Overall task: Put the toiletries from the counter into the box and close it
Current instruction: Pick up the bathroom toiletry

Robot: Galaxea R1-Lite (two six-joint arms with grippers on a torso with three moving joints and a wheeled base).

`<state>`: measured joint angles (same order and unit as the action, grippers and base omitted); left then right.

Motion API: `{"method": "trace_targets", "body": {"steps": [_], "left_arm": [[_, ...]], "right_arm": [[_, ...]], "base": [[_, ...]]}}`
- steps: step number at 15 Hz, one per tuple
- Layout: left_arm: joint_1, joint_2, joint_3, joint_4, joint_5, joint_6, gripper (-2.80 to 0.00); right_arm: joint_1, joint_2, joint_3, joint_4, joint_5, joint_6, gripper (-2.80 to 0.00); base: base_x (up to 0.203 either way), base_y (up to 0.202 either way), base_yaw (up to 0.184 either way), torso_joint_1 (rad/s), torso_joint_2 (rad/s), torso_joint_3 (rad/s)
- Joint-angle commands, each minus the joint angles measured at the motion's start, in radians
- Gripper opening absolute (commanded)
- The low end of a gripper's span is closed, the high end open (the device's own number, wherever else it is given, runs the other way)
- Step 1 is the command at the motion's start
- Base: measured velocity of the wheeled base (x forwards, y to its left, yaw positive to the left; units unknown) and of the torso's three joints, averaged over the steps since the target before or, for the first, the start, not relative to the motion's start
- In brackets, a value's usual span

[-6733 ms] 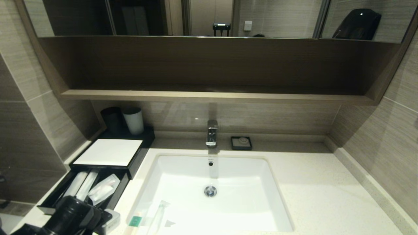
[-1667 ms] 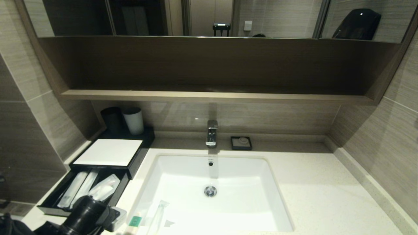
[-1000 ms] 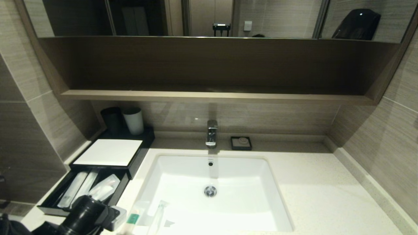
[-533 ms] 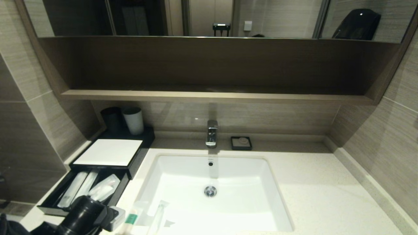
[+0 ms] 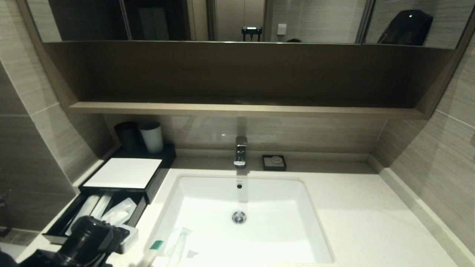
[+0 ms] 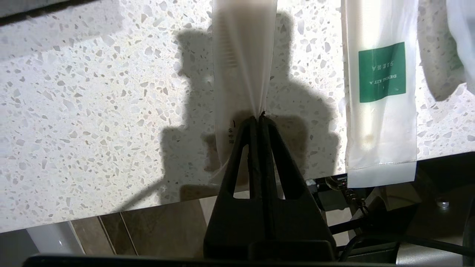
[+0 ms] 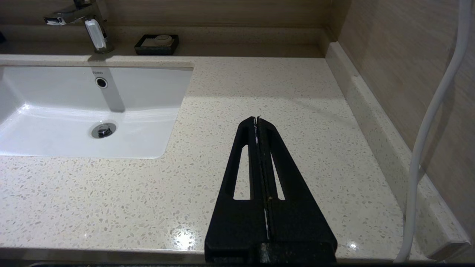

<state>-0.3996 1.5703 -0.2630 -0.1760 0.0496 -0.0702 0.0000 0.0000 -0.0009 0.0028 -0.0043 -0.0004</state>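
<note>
Left hand (image 6: 259, 118) clenching 1 clear packet (image 6: 243, 63), now lifting it off the table (image 6: 92, 111) front edge beside the green-labelled packet (image 6: 382, 104), meaning transfer toward the open drawer (image 5: 55, 233) pending; right hand (image 7: 257, 118) idling, pressed closed, empty.

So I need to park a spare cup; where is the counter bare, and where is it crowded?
Bare: the counter between the sink and the right wall, in front of the soap dish. Crowded: the sink's left, with box, packets and left gripper.
</note>
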Motion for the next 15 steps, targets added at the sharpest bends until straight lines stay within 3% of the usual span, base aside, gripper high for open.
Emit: {"method": "trace_targets", "body": {"steps": [1,5,15], "left_arm": [[0.006,-0.03,-0.004,-0.002,0.001,-0.002,-2.8],[0.045,-0.047,-0.026,-0.003,0.042,-0.003,-2.8],[0.199,-0.204,-0.117,0.05,0.045,0.0,-2.8]], "right_arm": [[0.0,0.0,0.001,0.0,0.0,0.0,-2.8],[0.0,0.0,0.001,0.0,0.0,-0.001,-2.8],[0.0,0.0,0.001,0.0,0.0,0.0,-2.8]], "base": [[0.0,0.0,0.0,0.0,0.0,0.0],[0.0,0.0,0.0,0.0,0.0,0.0],[0.0,0.0,0.0,0.0,0.0,0.0]]}}
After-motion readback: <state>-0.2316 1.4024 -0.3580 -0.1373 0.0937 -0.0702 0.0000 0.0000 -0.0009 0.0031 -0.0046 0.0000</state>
